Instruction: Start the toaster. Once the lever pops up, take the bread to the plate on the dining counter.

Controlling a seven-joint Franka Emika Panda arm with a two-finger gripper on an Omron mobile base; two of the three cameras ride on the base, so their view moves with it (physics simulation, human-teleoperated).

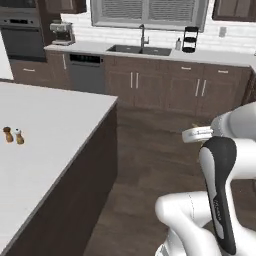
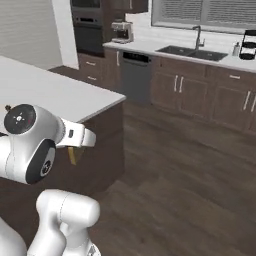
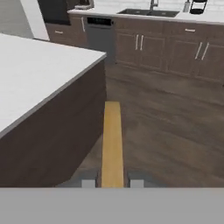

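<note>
Claw (image 3: 112,183) closed on the bread (image 3: 112,144), seen edge-on in the hand view as a narrow tan strip rising from between the two fingertips (image 3: 89,183), held over dark wood floor (image 3: 166,131) just beside the brown side of the dining counter (image 3: 39,74). Lower end of the slice cut off at the bottom of that view; faces of the slice not readable from this angle. In the right base view, only a small tan sliver of the bread (image 2: 72,155) showing below the white wrist, the claw itself masked by the arm's joint housing. In the left base view, claw hidden behind the forearm, bread hard to make out there. Dining counter (image 1: 50,130) white-topped, running off the left and bottom edges of the left base view, so full extent not seen. Two small shakers (image 1: 13,135) standing close together on that worktop near the left edge, one dark-capped, one pale-capped; detail too small to confirm more. Far wall worktop (image 1: 165,56) carrying a sink with tap (image 1: 142,46), a coffee machine (image 1: 62,33) at its left end and a dark tiered stand (image 1: 189,39) to the right of the sink, contents of the stand unclear. Dishwasher front (image 1: 86,72) under that worktop, wall oven (image 1: 21,35) partly cropped at the upper left
</note>
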